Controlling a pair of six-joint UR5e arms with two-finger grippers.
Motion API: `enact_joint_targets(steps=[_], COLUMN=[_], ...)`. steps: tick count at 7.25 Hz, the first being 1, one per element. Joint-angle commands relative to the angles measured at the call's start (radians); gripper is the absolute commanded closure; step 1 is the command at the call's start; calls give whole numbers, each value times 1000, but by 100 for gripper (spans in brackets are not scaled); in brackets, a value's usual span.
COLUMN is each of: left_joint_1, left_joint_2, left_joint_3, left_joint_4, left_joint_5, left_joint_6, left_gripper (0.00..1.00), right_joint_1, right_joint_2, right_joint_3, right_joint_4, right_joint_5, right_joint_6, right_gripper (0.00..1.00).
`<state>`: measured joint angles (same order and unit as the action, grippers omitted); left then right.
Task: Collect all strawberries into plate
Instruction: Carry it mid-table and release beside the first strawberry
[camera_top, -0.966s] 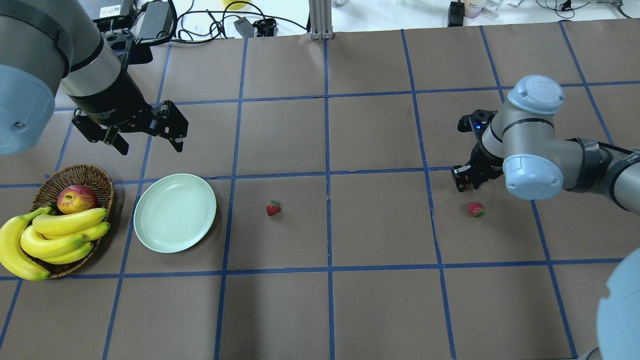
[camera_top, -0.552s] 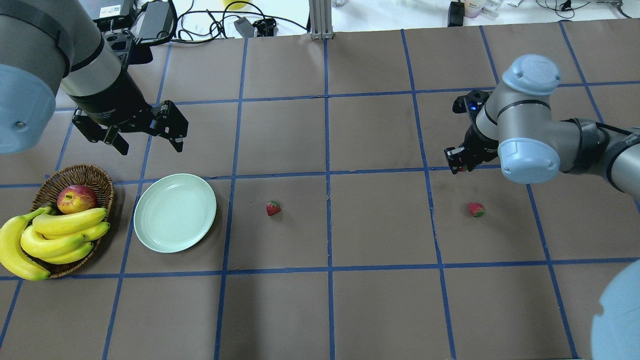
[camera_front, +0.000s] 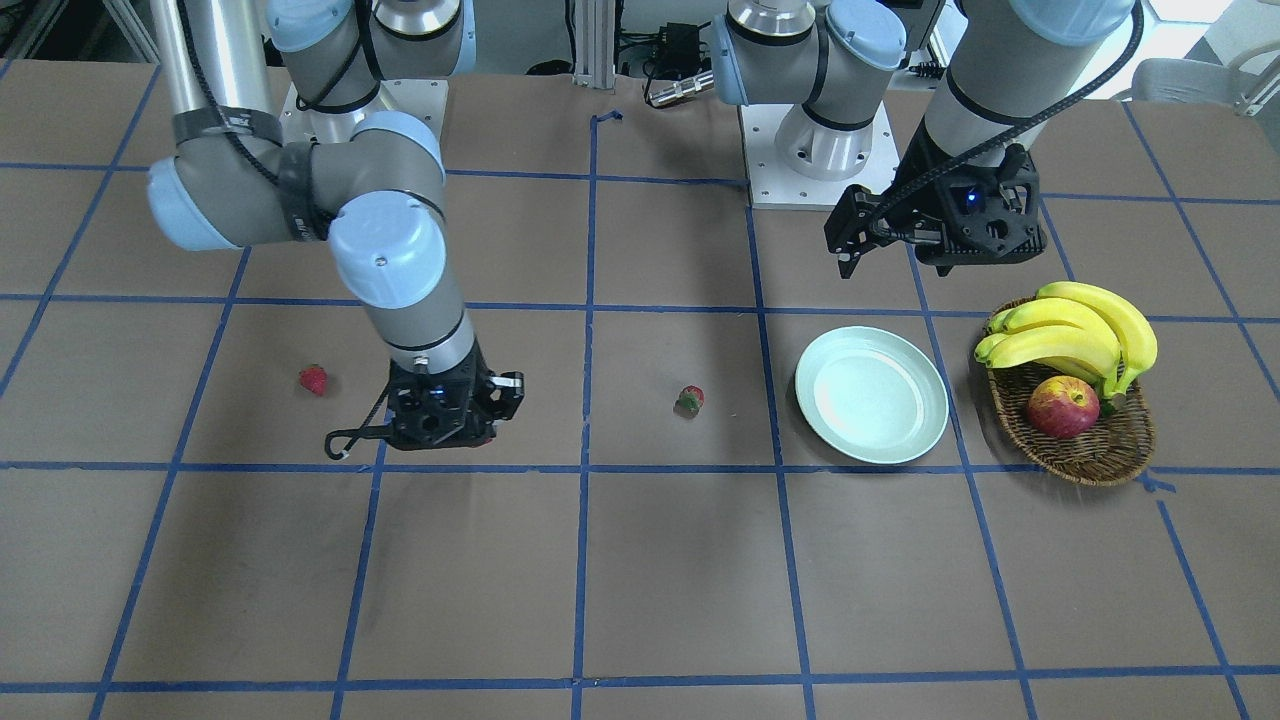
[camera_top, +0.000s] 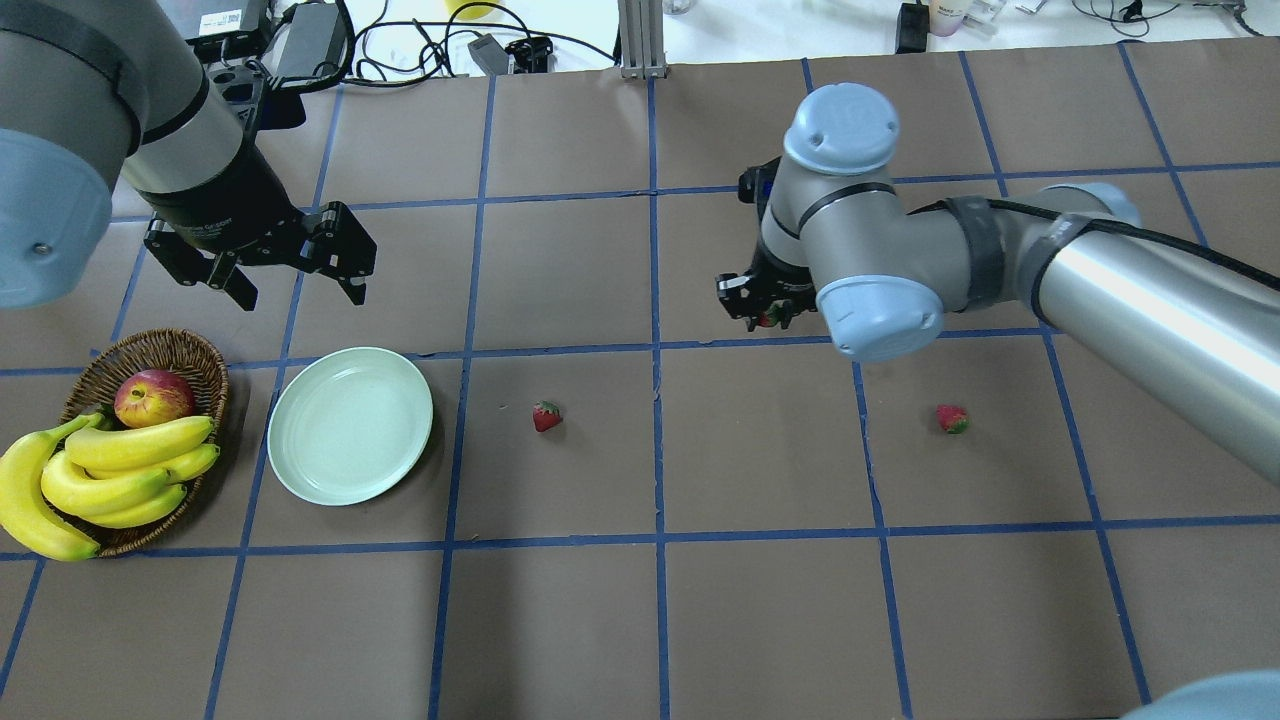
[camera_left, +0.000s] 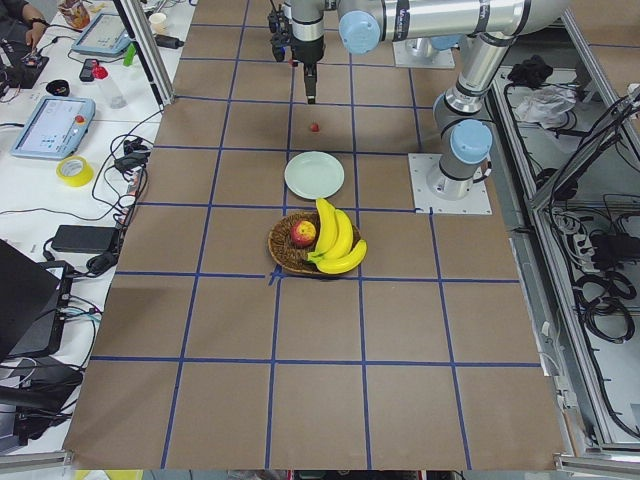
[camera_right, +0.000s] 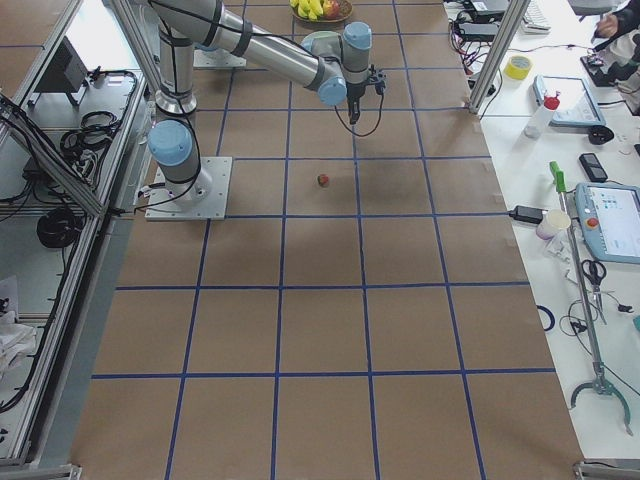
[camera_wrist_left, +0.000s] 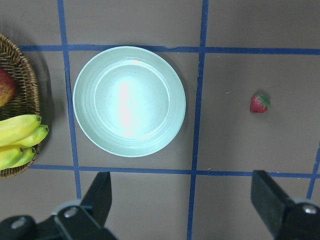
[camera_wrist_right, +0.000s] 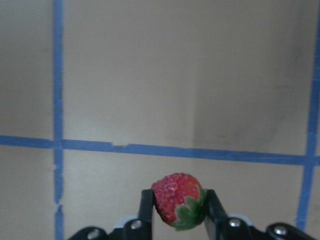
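Wicker basket (camera_top: 160, 350) sits at the table's left end with 1 apple (camera_top: 153, 397) and 1 banana bunch (camera_top: 110, 475) in it. 1 plate (camera_top: 350, 425) lies flat on the table just beside the basket. The left tool (camera_top: 300, 290) hangs above the table by the plate, jaws spread wide, gripping nothing.

There are 3 strawberries, all off the plate. The middle strawberry (camera_top: 546, 416) lies on its side on the table near the plate, about mid-length. In the left wrist view its long axis runs along the table, with the green cap toward the right end.

The right tool (camera_wrist_right: 178, 210) is raised off the table between the two loose berries, its jaws narrowed onto the held strawberry (camera_wrist_right: 175, 197). That berry's long axis is tilted, cap low, red tip up.

The right strawberry (camera_top: 952, 419) lies on the table toward the right end. It is too small to tell its heading.
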<state>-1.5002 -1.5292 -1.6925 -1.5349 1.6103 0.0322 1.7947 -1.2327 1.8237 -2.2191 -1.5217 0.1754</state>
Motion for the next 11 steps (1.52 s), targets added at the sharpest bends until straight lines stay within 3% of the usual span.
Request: enact_joint_targets(steps=[1,5,7,8,9,11], left_joint_1=[0,-2,0,0,0,0], left_joint_2=[-3,1,1,1,1,1], left_joint_3=[-1,-1,-1,-1,-1,-1], left_joint_4=[1,1,-1,1,-1,-1], left_joint_5=[-3,-1,-1,-1,0,0], left_joint_6=[-1,2,3,3,5,5], left_gripper=[0,0,0,0,0,0], right_joint_1=[176,324,324,334,336,284], right_joint_2=[45,145,162,159,151,84], right_joint_3=[-43,-47,-46,-38,-44,-29], right_joint_4=[-5,-103,-114,-116,-116,-90], right_joint_5=[-11,-5,0,0,0,-20], right_joint_6=[227,510,516,526,554,424], right_gripper=[84,70,48,28,0,0])
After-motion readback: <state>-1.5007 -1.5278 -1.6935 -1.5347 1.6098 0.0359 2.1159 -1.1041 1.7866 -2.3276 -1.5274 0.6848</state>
